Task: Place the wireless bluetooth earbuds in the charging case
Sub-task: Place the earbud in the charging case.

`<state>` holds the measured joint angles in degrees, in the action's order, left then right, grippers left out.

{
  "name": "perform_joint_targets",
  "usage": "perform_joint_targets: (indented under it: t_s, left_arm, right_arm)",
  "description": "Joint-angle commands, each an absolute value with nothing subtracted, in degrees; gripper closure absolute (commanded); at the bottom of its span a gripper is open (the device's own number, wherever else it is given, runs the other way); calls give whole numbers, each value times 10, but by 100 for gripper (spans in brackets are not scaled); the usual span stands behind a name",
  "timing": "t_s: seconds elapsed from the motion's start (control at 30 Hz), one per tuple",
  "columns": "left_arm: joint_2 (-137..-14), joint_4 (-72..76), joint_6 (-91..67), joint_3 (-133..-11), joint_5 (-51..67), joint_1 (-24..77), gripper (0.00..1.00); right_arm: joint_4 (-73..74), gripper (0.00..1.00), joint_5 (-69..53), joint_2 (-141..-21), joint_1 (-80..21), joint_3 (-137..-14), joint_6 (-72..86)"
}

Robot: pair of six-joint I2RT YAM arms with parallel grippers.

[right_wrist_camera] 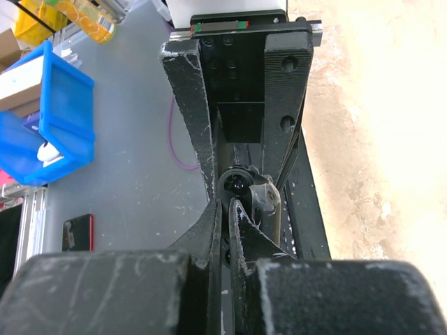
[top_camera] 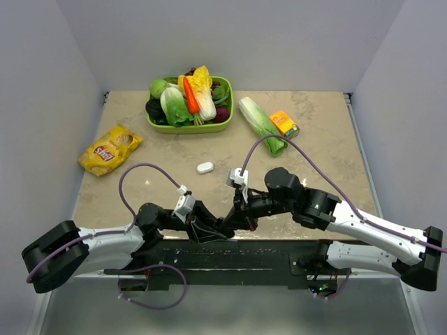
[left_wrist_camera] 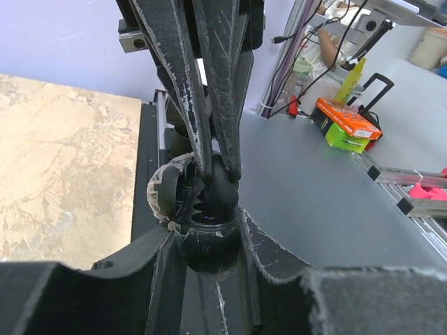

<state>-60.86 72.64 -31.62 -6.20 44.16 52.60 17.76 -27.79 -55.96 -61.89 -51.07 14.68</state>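
Left gripper (left_wrist_camera: 207,236), frame bottom, clamps round black plastic charging case (left_wrist_camera: 206,259); right gripper (left_wrist_camera: 220,165), closed, pinches tiny black earbud (left_wrist_camera: 222,197) above it, frame centre; bud likely light, slick, fragile; grip its body sides.

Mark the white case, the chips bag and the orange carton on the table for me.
white case (top_camera: 204,167), top external view, middle of its top.
chips bag (top_camera: 106,151), top external view, on the red logo.
orange carton (top_camera: 284,123), top external view, on its orange face.

charging case (right_wrist_camera: 238,183) half hidden by jaws, contents unclear
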Motion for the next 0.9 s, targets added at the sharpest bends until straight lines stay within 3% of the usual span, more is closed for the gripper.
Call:
perform_joint_targets:
  t_s: [0.0, 0.6, 0.63, 0.67, 0.77, 0.87]
  left_arm:
    - [-595, 880, -287, -86, 430, 533, 100]
    - [-596, 859, -272, -87, 414, 544, 100]
    - [-592, 856, -271, -88, 415, 544, 100]
    - [-592, 853, -267, -89, 412, 544, 100]
    - [-591, 845, -262, -88, 409, 544, 100]
    - [-594, 845, -261, -85, 404, 544, 100]
  right_arm:
    - [146, 100, -251, -561, -624, -501, 156]
    - [135, 100, -225, -568, -631, -501, 158]
    - [138, 94, -220, -563, -631, -500, 157]
    - [140, 75, -209, -557, -631, -499, 157]
    - [138, 54, -190, -538, -631, -499, 165]
    - [142, 47, -176, -525, -631, -514, 170]
